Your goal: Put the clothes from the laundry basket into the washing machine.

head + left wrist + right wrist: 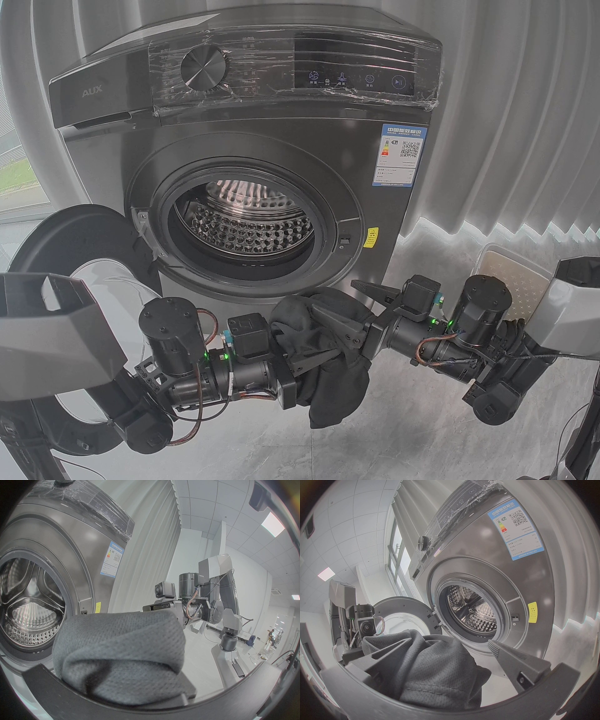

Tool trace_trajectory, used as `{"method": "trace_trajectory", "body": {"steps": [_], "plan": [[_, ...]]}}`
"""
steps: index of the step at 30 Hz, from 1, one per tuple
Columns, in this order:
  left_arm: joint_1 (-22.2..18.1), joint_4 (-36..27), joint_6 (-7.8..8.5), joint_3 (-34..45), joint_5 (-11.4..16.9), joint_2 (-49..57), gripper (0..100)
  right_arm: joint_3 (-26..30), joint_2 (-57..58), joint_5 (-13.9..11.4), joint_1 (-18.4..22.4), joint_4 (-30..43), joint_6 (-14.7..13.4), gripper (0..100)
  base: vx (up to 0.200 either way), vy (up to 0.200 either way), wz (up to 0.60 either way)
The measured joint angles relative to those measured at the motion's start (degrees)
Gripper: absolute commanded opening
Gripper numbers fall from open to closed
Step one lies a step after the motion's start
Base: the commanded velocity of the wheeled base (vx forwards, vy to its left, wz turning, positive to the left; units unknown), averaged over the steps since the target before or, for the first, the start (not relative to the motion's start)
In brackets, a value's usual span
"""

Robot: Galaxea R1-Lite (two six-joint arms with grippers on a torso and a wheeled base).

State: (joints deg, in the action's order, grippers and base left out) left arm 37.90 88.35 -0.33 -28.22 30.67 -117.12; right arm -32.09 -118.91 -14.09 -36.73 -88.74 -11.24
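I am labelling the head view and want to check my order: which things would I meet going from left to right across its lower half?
Door → left gripper → cloth → right gripper → basket. The washer spans the middle, so it is left out.

This is a test hall or lab rather than a home. The washer (250, 140) stands on a polished grey floor (412, 431) against a white curtain (519, 125), and its panel (294, 75) is wrapped in plastic film. Above the washer is a tiled office ceiling (347, 527) with a flat light (326, 573), and beside it a tall window (397, 545).
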Motion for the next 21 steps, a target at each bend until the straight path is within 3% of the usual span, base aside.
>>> {"method": "trace_trajectory", "body": {"steps": [5,12,16,21], "plan": [[-0.8,0.5,-0.02,-0.3,-0.8,0.1,0,0.1,0.8,0.2,0.4,0.2,0.0,100,0.000,0.000,0.00],[-3.7,1.0,-0.40,-0.5,-4.3,0.2,0,0.1,6.2,0.3,3.5,1.1,-0.1,100,0.000,0.000,0.00],[-4.8,0.9,-1.50,-0.5,-11.4,0.2,0,0.1,9.0,0.4,6.6,1.0,-0.1,100,0.000,0.000,0.00],[-5.3,0.7,-4.12,-0.2,-20.7,0.3,0,0.6,11.7,0.4,8.4,0.9,-0.1,100,0.000,0.000,0.00]]}}
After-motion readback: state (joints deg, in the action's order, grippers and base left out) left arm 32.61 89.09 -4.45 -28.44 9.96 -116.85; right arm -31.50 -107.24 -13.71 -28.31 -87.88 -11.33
